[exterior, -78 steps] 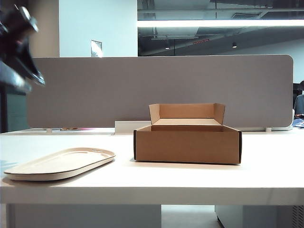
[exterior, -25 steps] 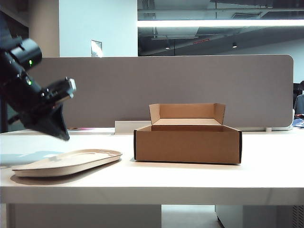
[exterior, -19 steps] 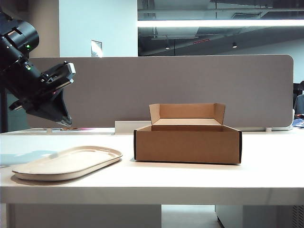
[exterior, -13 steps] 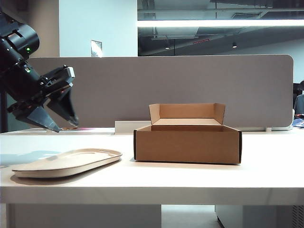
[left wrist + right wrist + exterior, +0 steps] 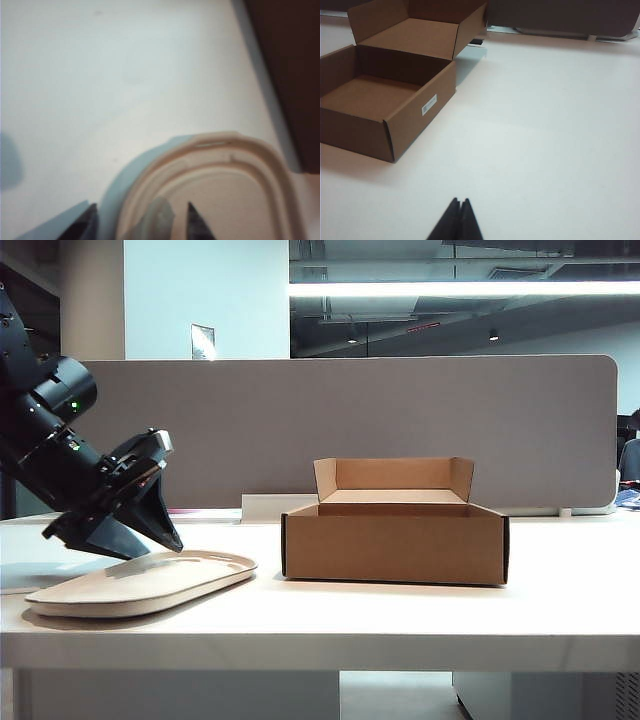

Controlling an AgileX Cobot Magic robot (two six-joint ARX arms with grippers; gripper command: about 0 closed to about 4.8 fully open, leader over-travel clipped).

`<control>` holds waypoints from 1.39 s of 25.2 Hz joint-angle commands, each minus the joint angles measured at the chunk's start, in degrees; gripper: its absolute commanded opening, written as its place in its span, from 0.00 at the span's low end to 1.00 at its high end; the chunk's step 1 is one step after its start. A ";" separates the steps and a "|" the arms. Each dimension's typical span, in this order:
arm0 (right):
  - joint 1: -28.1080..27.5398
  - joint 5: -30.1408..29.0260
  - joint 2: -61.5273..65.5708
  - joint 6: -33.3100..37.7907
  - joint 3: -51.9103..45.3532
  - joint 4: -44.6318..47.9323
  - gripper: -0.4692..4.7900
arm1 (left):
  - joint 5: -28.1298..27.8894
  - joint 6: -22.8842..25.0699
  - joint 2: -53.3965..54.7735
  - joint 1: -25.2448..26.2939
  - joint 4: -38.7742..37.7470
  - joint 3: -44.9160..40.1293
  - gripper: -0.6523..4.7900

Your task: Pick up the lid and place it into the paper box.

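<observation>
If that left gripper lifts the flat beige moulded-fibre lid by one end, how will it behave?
The flat beige moulded-fibre lid looks thin, so probably light. Its raised rim likely keeps it fairly stiff. Gripped at one end by the left gripper, which now straddles that rim, its long far end may droop or swing.

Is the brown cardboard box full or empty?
Empty. The right wrist view looks into the shallow brown cardboard box and shows only its bare floor; the beige oblong lid lies outside on the table.

Black left claw (image 5: 140, 535), green indicator lights.
</observation>
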 commanded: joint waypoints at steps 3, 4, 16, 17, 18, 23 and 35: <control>0.04 -0.07 -0.09 0.17 -0.33 0.55 0.09 | 3.85 0.15 -0.15 -0.09 0.63 0.31 0.44; 0.04 -0.07 -0.09 0.17 -0.33 0.55 0.09 | 4.11 0.17 -0.15 -0.09 0.59 0.31 0.44; 0.04 -0.07 -0.09 0.17 -0.33 0.55 0.09 | 0.76 0.70 -0.13 -0.59 -0.09 0.28 0.43; 0.04 -0.07 -0.09 0.17 -0.33 0.55 0.09 | -0.07 1.22 -0.13 -0.74 -0.20 0.28 0.43; 0.04 -0.07 -0.09 0.17 -0.33 0.55 0.09 | -0.04 2.19 -0.13 -0.79 -0.17 0.28 0.43; 0.04 -0.04 -0.09 0.17 -0.33 0.55 0.09 | 0.11 2.21 -0.13 -1.03 -0.33 0.28 0.33; 0.04 -0.02 -0.09 0.15 -0.33 0.57 0.09 | -1.40 5.38 -0.13 -2.47 -1.92 0.28 0.16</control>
